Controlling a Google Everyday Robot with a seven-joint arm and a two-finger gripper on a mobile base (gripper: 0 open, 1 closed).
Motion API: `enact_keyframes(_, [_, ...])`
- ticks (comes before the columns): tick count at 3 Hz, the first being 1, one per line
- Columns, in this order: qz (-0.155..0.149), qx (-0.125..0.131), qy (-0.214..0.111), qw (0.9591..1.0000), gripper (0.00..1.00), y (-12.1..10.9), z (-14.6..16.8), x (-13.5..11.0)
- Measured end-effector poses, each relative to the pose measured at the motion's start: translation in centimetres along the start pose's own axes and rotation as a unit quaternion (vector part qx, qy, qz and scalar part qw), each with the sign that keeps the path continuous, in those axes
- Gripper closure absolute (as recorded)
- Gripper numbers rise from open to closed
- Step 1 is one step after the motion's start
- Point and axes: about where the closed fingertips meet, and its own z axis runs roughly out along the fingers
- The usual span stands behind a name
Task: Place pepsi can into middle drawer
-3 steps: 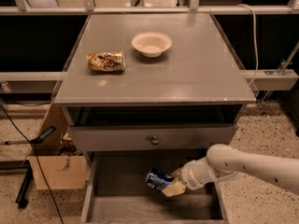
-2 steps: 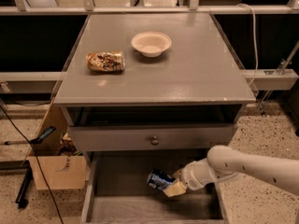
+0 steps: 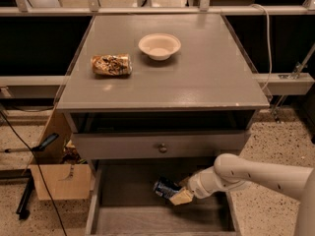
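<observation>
The pepsi can [image 3: 165, 187], blue with a silver end, lies tilted on its side inside the open middle drawer [image 3: 133, 218], low over the drawer's grey floor near its back. My gripper [image 3: 180, 196] reaches in from the right on a white arm. Its tan fingers [image 3: 183, 196] are closed on the can's right end. The drawer is pulled out from the cabinet, with thin side walls on the left and right.
A shut grey drawer front with a round knob [image 3: 160, 148] sits just above the open drawer. On the cabinet top lie a tan-and-brown patterned can [image 3: 111, 65] and a white bowl [image 3: 159, 45]. A cardboard box [image 3: 54, 178] and cables stand on the floor at the left.
Almost nothing has changed. The gripper and the can have shifted only very slightly inside the drawer.
</observation>
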Motion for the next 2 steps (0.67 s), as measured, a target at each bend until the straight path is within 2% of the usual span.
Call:
enact_keyframes(1, [0.005,0.002,-0.001,1.0,1.0,-0.43,0.59,0.51])
enact_keyframes(2, [0.005,0.002,-0.001,1.0,0.81,-0.42,0.6,0.51])
